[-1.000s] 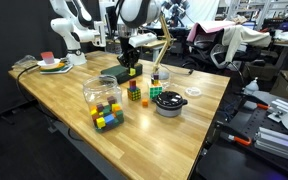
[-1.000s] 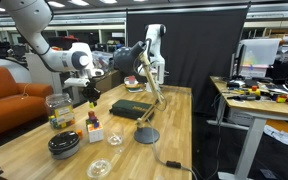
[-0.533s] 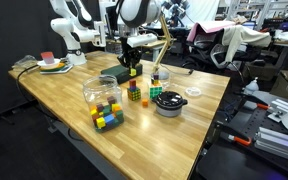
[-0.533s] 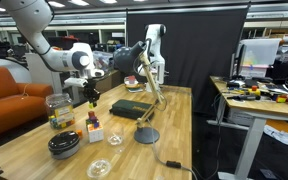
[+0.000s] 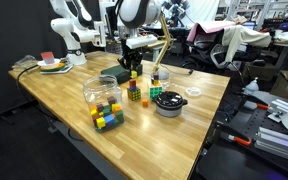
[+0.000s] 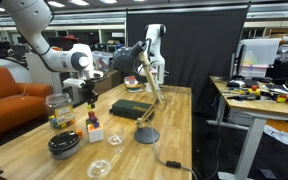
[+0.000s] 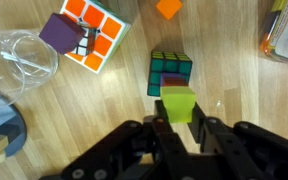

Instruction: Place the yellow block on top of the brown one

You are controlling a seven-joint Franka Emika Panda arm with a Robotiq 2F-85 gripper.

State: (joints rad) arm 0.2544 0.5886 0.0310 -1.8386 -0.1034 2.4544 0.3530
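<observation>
Nearest in the wrist view, the hand point(image 7: 180, 117) is clamped on the yellow block point(image 7: 179, 103). One finger presses each of two opposite flat faces, and the block sits square between them. In an exterior view the hand point(image 5: 132, 69) hangs above the tabletop point(image 5: 54, 95), so we judge that the block is carried in the air rather than resting on anything.

We read the yellow block as light, rigid and smooth-sided. It should not deform, but slick flat faces can pivot if pinched near an edge. A hold across the middle of opposite faces, as we see here, looks right to us.

Just beyond the fingertips lies a dark puzzle cube point(image 7: 170, 70) with green and teal squares. Farther out and off to one side of the hand is an orange-and-white puzzle cube point(image 7: 96, 38). It appears to carry a purple block point(image 7: 58, 32) on one corner in this view. A clear glass jar point(image 7: 14, 65) stands beside that cube. Farthest ahead of the hand, an orange cube point(image 7: 168, 7) lies on the wood.

The brown block offers a landing face no bigger than the yellow block, and it seems perched on another cube. We expect that a sideways nudge could slide it off, so the yellow block wants a level, gentle set-down.
</observation>
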